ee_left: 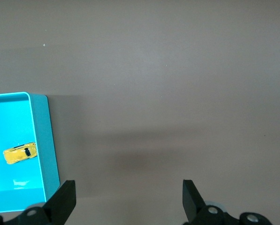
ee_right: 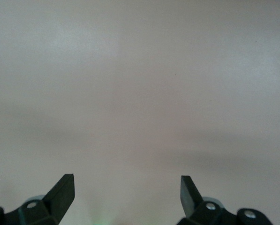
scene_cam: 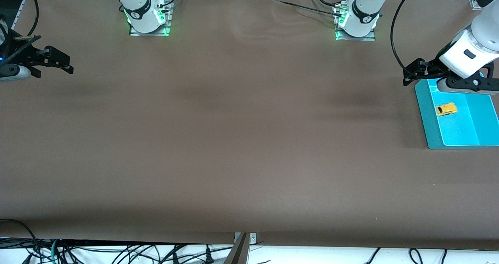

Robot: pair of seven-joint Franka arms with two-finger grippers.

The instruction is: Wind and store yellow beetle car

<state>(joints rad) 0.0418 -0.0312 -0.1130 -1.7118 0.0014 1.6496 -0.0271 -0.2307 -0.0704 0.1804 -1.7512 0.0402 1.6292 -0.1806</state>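
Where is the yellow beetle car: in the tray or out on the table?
In. The yellow beetle car lies on the blue tray's floor, inside its raised rim.

- The table (scene_cam: pixel 234 139) wears a matt brown covering, smooth, faintly rippled near the arm bases (paper or cloth, hard to tell).
- The teal tray (scene_cam: pixel 427 112) looks like smooth plastic with a slight sheen.
- The yellow beetle car (scene_cam: pixel 446 109) appears glossy.
- The arm base plates (scene_cam: pixel 134 32) look metallic.

Even overhead light; soft shadows are cast on the brown table (scene_cam: pixel 234 139). Right wrist view is washed out, hazy.
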